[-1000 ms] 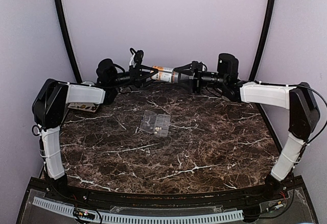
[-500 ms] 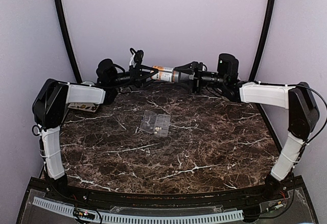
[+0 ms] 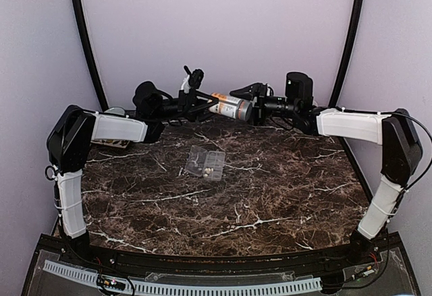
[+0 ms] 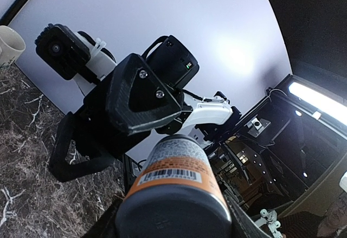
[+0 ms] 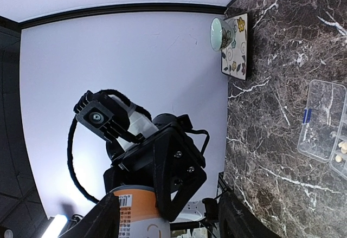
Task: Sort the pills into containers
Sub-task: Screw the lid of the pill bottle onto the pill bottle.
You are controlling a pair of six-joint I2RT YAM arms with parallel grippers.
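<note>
Pills point(image 3: 208, 170) sit in the organizer point(image 3: 200, 155) while the left gripper point(image 3: 204, 101) grips the bottle point(image 3: 229, 106)

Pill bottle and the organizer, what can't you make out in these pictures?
- Label text on the bottle: too small from above, cut off by the bottom edge in both wrist views.
- How many pills: specks from above, and the right wrist view's edge crops the organizer.

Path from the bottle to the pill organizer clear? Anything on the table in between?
Nothing visible. The left gripper holds the bottle in the air over the far edge of the marble table. The organizer box lies mid-table, lid folded open, with only bare marble between them. The mug sits far left, off that line.
</note>
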